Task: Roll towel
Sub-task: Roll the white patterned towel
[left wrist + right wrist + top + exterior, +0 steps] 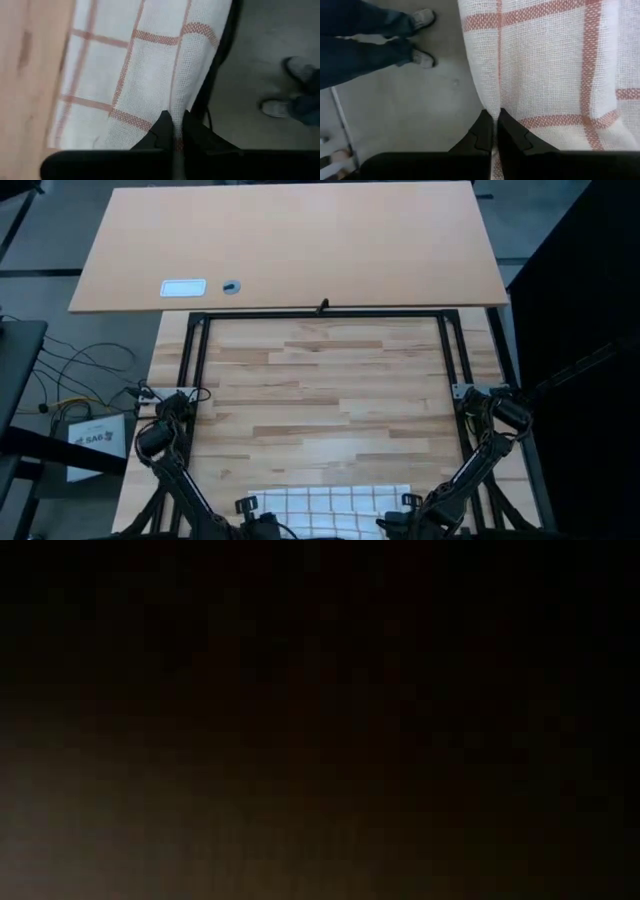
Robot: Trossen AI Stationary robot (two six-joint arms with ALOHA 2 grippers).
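We judge that our left gripper (173, 131) and right gripper (495, 131) each pinch the towel (330, 502) at the table's (330, 390) near edge, ready to begin rolling.

The wooden table (330, 395) lies bare from centre to twelve o'clock. At six o'clock the towel (330, 502) and both arms crowd the edge.

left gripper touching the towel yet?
Touching. The left wrist view shows the left gripper with its fingers closed on a pinched fold at the towel edge.
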